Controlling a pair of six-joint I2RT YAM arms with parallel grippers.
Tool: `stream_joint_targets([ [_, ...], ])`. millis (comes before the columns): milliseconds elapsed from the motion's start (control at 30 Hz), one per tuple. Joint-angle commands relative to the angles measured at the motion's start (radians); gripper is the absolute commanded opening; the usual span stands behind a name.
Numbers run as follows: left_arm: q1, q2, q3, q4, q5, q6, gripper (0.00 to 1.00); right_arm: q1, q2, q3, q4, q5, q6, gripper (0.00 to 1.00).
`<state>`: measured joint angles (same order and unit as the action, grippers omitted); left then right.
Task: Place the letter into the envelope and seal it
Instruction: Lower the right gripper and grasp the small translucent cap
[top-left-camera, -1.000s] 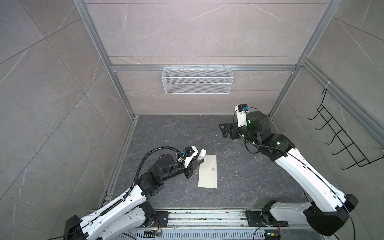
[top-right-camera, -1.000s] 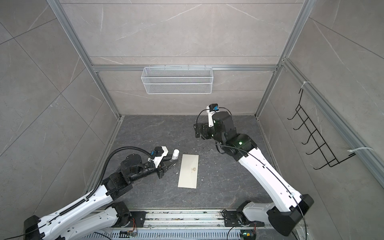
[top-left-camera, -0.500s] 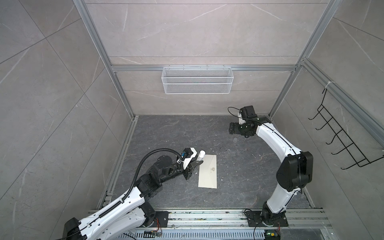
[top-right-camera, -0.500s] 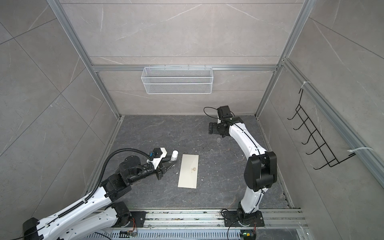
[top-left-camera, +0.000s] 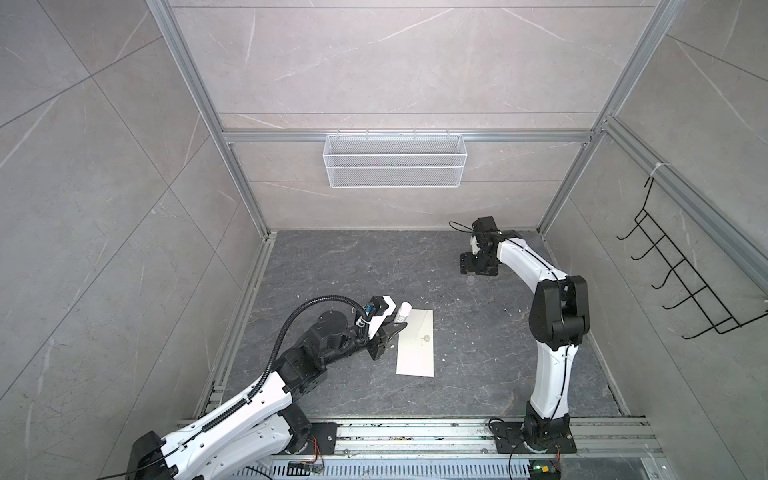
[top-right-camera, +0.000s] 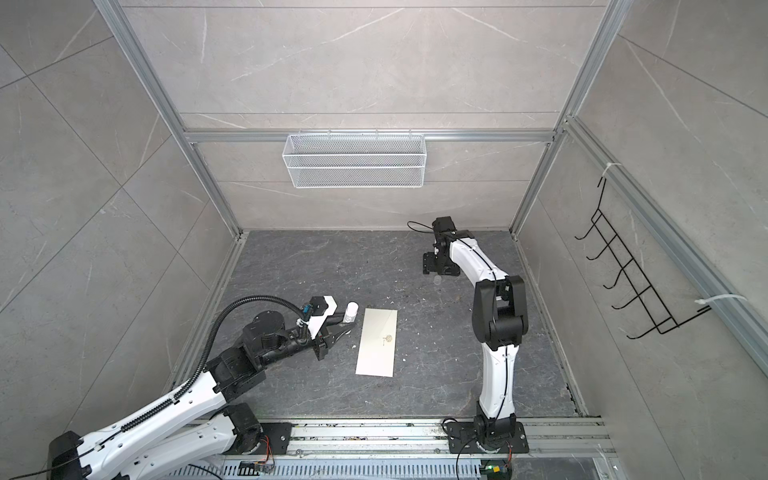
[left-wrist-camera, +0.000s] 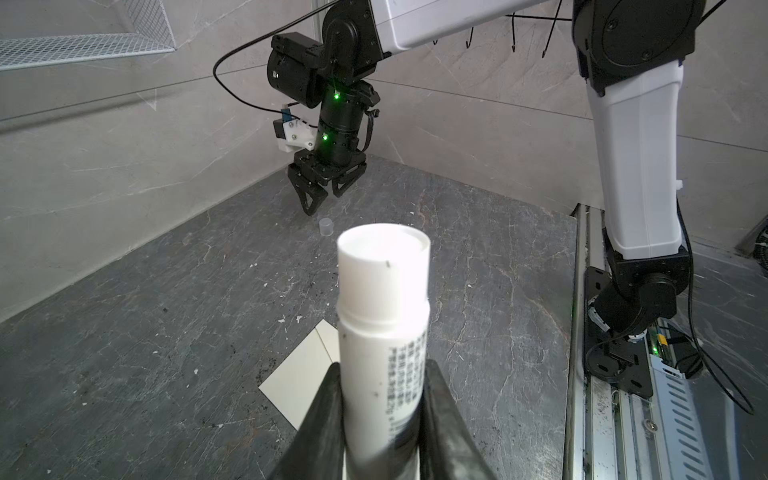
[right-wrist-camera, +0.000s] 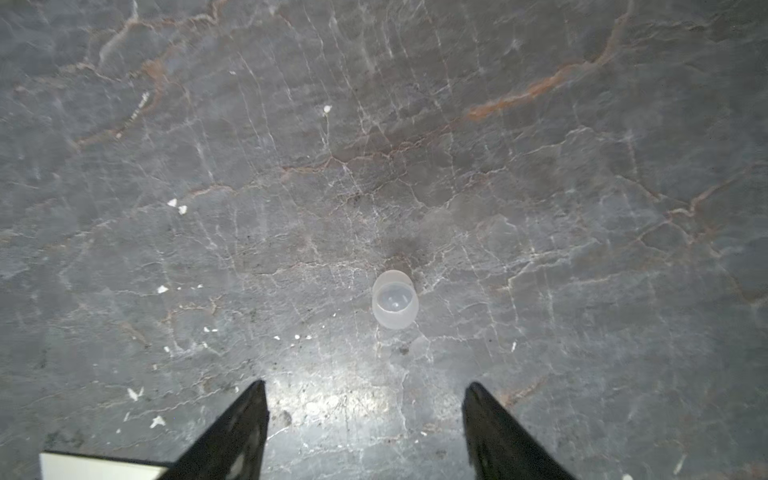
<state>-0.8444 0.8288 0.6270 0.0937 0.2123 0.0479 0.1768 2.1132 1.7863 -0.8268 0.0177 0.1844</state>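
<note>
The cream-white envelope (top-left-camera: 415, 347) (top-right-camera: 376, 343) lies flat on the dark stone floor, its small emblem facing up. The letter is out of view. My left gripper (top-left-camera: 395, 329) (left-wrist-camera: 380, 370) hovers at the envelope's far left corner, shut on a white glue stick (top-left-camera: 404, 311) (left-wrist-camera: 382, 311) that has no cap on. A small clear cap (top-left-camera: 470, 280) (right-wrist-camera: 395, 299) stands on the floor at the far right. My right gripper (top-left-camera: 478, 268) (right-wrist-camera: 365, 386) points down just beyond that cap, open, with nothing between its fingers. In the left wrist view the envelope (left-wrist-camera: 303, 374) shows below the stick.
A white wire basket (top-left-camera: 395, 166) hangs on the back wall. A black hook rack (top-left-camera: 685, 282) sits on the right wall. Metal rails (top-left-camera: 415, 432) run along the front edge. Small paper crumbs dot the floor.
My right arm has stretched out to the far right corner and lowered its gripper over the cap, jaws narrowing somewhat. The left gripper and glue stick have barely moved.
</note>
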Motion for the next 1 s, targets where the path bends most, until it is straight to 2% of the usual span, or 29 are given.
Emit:
stream_joint_targets([
  [0,-0.002,0.003,0.010,0.053,0.008,-0.014,0.00,-0.012,0.044,0.039,-0.034,0.013,-0.016,0.71],
  [967,-0.001,0.018,0.015,0.048,0.001,-0.006,0.00,-0.028,0.159,0.085,-0.026,0.007,-0.017,0.37],
])
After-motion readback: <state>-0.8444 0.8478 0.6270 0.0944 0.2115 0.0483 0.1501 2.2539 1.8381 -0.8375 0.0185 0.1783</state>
